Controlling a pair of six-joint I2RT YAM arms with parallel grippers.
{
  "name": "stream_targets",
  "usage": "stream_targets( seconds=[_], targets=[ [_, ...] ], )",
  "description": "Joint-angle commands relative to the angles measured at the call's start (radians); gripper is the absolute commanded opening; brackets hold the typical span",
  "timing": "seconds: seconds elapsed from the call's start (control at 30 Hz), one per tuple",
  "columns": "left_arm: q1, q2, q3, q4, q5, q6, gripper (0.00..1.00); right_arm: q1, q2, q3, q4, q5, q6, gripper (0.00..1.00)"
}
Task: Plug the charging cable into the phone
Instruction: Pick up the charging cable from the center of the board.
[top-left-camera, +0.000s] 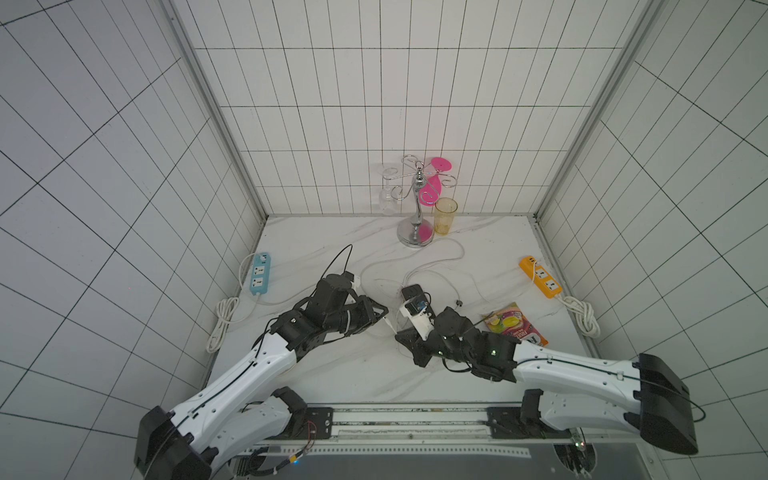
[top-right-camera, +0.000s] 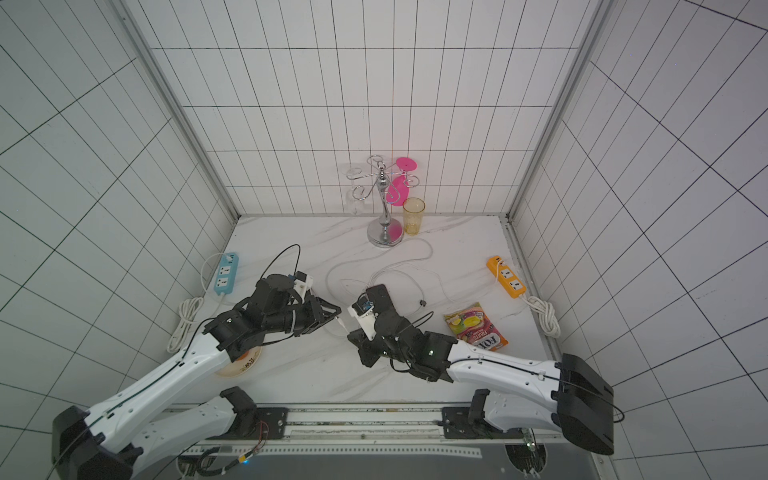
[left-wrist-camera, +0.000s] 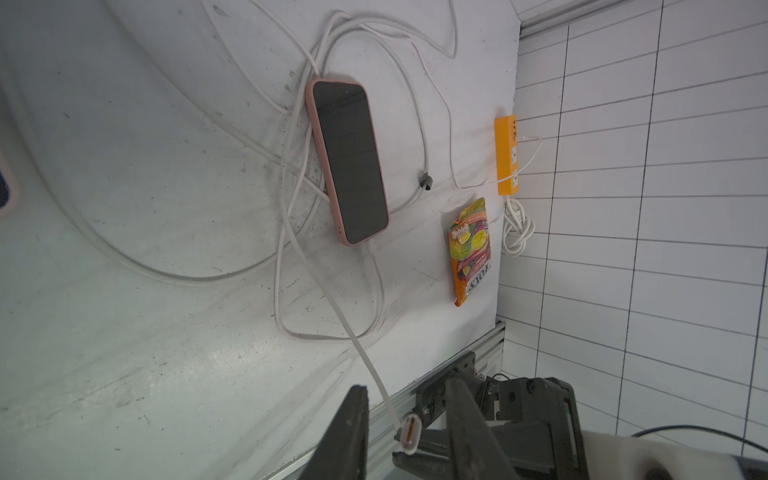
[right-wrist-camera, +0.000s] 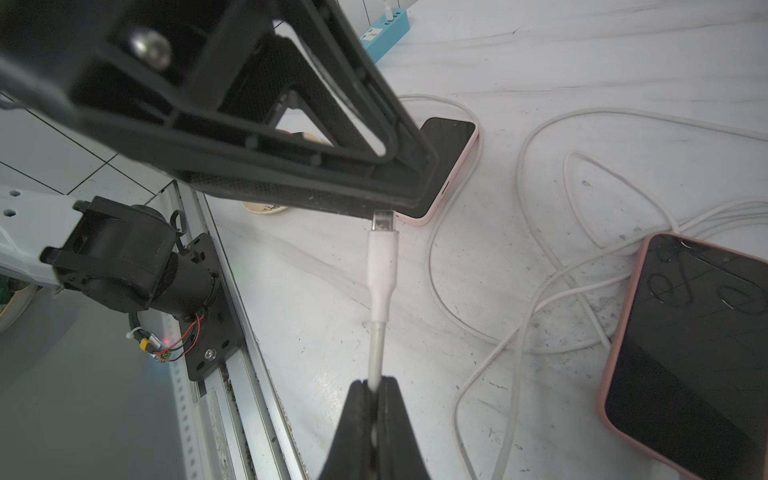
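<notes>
The right fingers (right-wrist-camera: 357, 399) are clamped on the charging cable (right-wrist-camera: 376, 353); the left fingers (left-wrist-camera: 353, 415) stand slightly apart around its plug (left-wrist-camera: 409, 434), not gripping it, above the desk (left-wrist-camera: 166, 332), near the pink-cased phone (left-wrist-camera: 349, 162)

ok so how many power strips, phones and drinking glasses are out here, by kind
power strips: 2, one blue, one orange
pink-cased phones: 2
wine glasses: 2, one clear, one pink, hanging on the rack
yellow tumbler: 1
total: 7
</notes>
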Motion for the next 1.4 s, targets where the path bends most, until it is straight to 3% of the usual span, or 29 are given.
stream_targets(
  seconds=[0.0, 0.17, 0.87, 1.13, 1.37],
  targets=[
    [-0.003, 0.000, 0.022, 0.049, 0.022, 0.022, 0.29, -0.006, -0.009, 0.002, -0.008, -0.022, -0.012, 0.00],
    [-0.006, -0.011, 0.010, 0.045, 0.039, 0.026, 0.21, -0.007, -0.001, 0.015, -0.011, -0.023, -0.010, 0.00],
    [-0.015, -0.041, -0.055, 0.043, 0.046, 0.034, 0.27, -0.015, 0.005, 0.041, -0.008, -0.034, 0.016, 0.00],
    [-0.015, -0.078, -0.041, -0.034, -0.059, 0.039, 0.29, -0.015, -0.007, 0.024, -0.018, -0.034, 0.018, 0.00],
    [-0.016, -0.055, -0.048, 0.012, -0.006, 0.031, 0.27, -0.016, -0.004, 0.026, -0.009, -0.037, 0.021, 0.00]
  ],
)
